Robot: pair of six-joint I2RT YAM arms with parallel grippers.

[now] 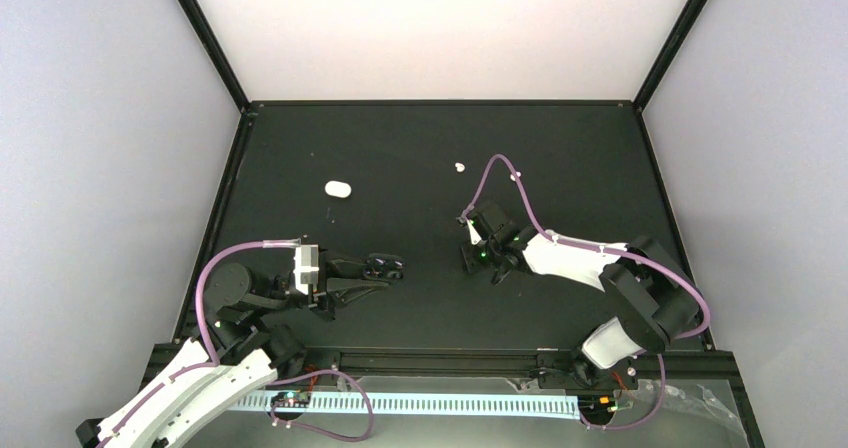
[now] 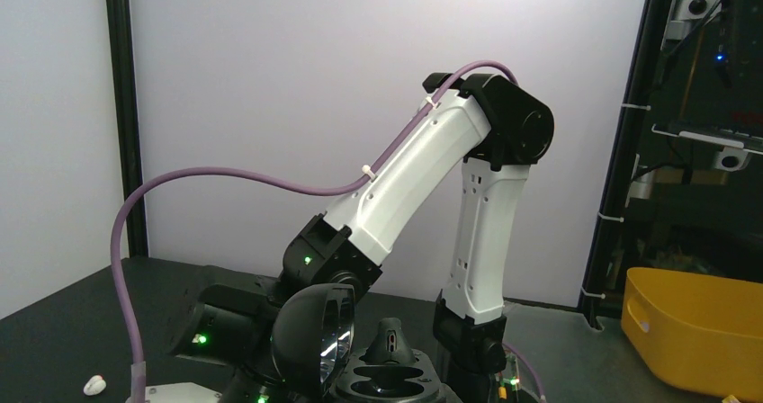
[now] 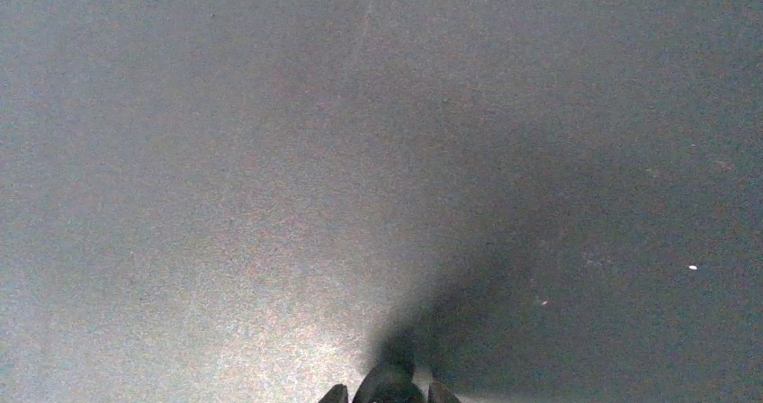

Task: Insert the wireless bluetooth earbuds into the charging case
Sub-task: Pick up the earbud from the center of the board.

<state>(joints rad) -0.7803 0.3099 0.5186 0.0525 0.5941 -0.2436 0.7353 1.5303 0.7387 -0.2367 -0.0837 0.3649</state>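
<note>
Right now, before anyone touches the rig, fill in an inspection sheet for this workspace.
Surface: black table, matte.
Job's things: open black charging case in the left gripper; two white earbuds lying loose far centre.
Clutter: white oval object, identity unclear.
Grippers: left gripper shut on the case; right gripper low over the table, jaws unclear.
Cables: purple cable along each arm.
Surroundings: pale walls; yellow bin beyond the table.

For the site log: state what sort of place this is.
Probably a robotics lab cell: a black table walled by white panels, two robot arms bolted at its edge, a yellow bin beyond.
</note>
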